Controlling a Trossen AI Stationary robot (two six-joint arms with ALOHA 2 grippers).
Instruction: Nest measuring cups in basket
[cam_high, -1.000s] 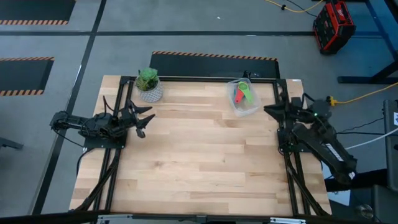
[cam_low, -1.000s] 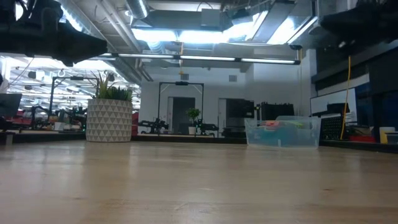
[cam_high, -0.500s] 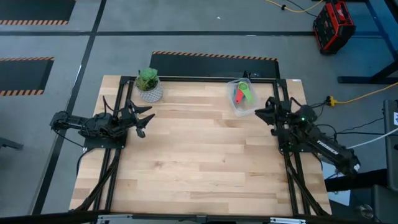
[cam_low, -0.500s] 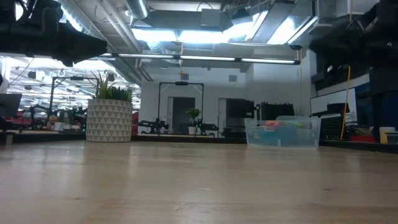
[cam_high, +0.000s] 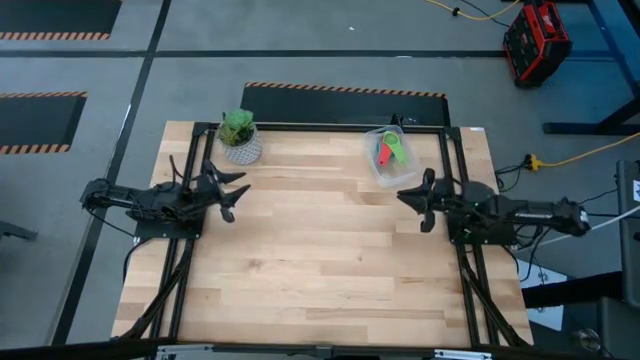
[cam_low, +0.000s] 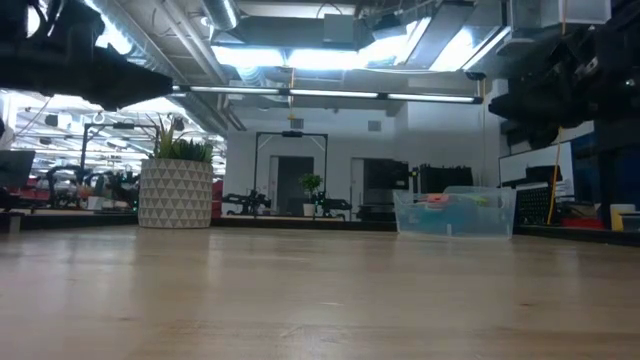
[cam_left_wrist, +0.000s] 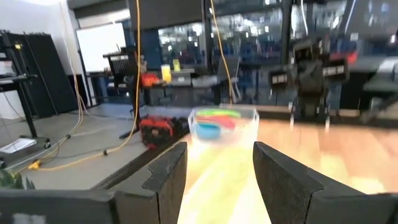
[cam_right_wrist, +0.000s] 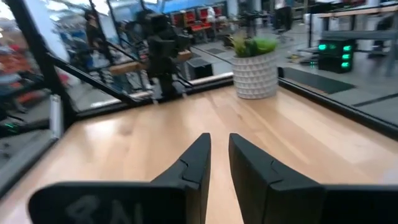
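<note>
Wooden table, cups already in the tub, both arms empty

Pale wood table (cam_high: 320, 250) carries little: clear basket (cam_high: 390, 158) near the far edge on the right side, potted plant (cam_high: 239, 135) near the far edge on the left. Measuring cups (cam_high: 389, 151) sit inside the basket, green over red from above; blue one visible low in the tub in the left wrist view. No loose cups seen on the wood.

Right gripper (cam_high: 421, 200) hangs above the table just beside the basket's near side, fingers drawn nearly together with a thin gap, holding nothing. Left gripper (cam_high: 226, 195) waits near the left edge, well apart from the basket, fingers spread, empty.

Judgement: task reads as close to done; remaining step is likely a check or a retreat. To do it well, keep the right arm clear of the tub wall so the stack is not nudged, and confirm from above that the handles lie aligned and no cup rides tilted on the rim
</note>
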